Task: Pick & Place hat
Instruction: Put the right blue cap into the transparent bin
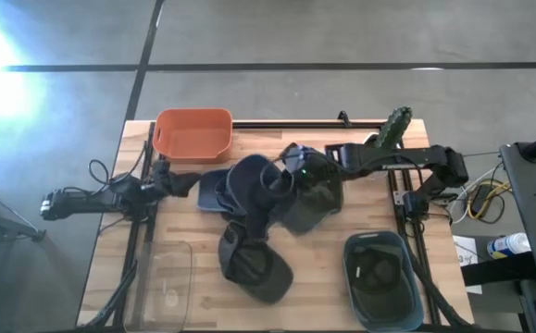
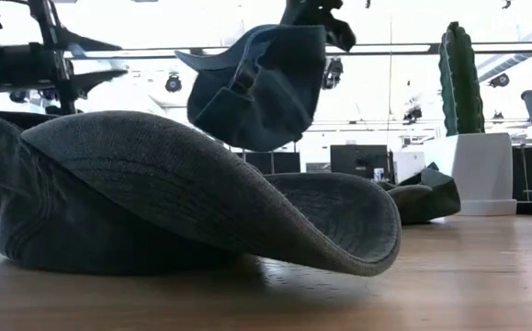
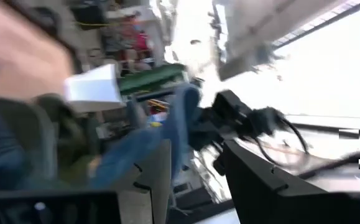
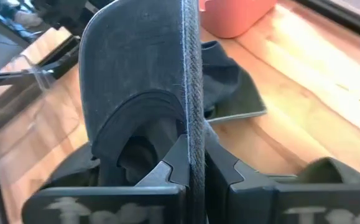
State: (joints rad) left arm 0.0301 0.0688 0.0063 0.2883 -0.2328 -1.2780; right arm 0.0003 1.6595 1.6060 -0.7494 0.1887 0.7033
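My right gripper [image 1: 291, 168] is over the middle of the table, shut on a dark blue denim cap [image 1: 252, 182] that hangs in the air [image 2: 261, 87]. Under and around it lie more hats. A blue one [image 1: 210, 191] is to the left, and a dark green one [image 1: 314, 202] is to the right. A dark cap with a curved visor lies at the near side [image 2: 201, 202]. My left gripper [image 1: 180, 181] waits open near the table's left edge, touching nothing. My right gripper pinches a stitched edge of the cap [image 4: 193, 134] between its two fingers [image 4: 173, 163], the edge standing upright in the gap. The fingers come from above and the table's right. The cap is lifted clear and hangs below the gripper [image 2: 316, 20].
An orange bin [image 1: 193, 134] stands at the far left. A grey-blue bin [image 1: 406, 294] at the near right holds a dark hat. A clear container [image 1: 166, 277] sits at the near left, and a cactus [image 1: 395, 129] stands at the far right. Bare wood shows between the hats and the grey-blue bin.
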